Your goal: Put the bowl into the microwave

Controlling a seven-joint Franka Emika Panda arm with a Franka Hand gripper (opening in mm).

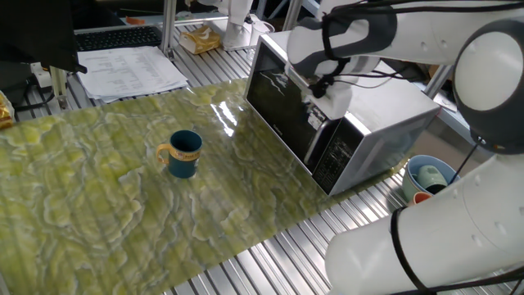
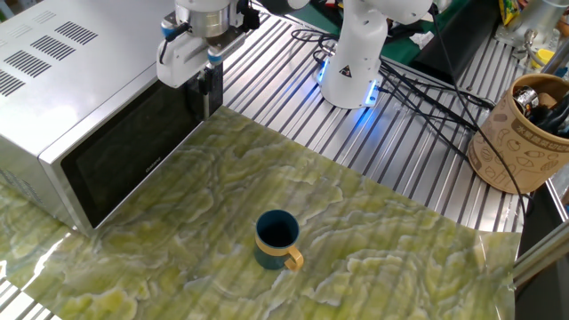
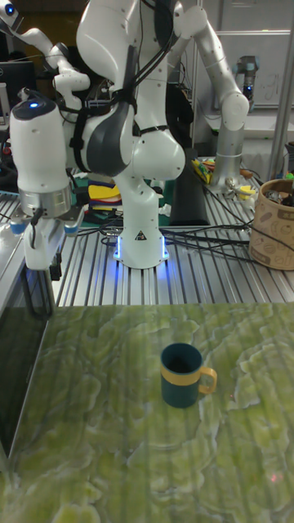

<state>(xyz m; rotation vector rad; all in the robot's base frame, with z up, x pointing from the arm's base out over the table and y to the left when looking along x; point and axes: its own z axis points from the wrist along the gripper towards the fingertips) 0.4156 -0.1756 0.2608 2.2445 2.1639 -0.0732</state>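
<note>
Arm reaching out, wrist turned down.
My gripper (image 2: 204,89) points straight downward, its dark fingers (image 3: 37,296) hanging close together; I cannot tell whether anything sits between them.

Microwave (image 3: 15,384) mostly beyond tall view's left edge; tool (image 2: 206,100) fingertips indistinct.

Gripper (image 2: 206,89) sat at the microwave (image 2: 80,98) door's free edge, fingers pointing down. Mug (image 2: 277,240) stood upright on green mat (image 2: 373,258), handle toward camera, well apart.
</note>
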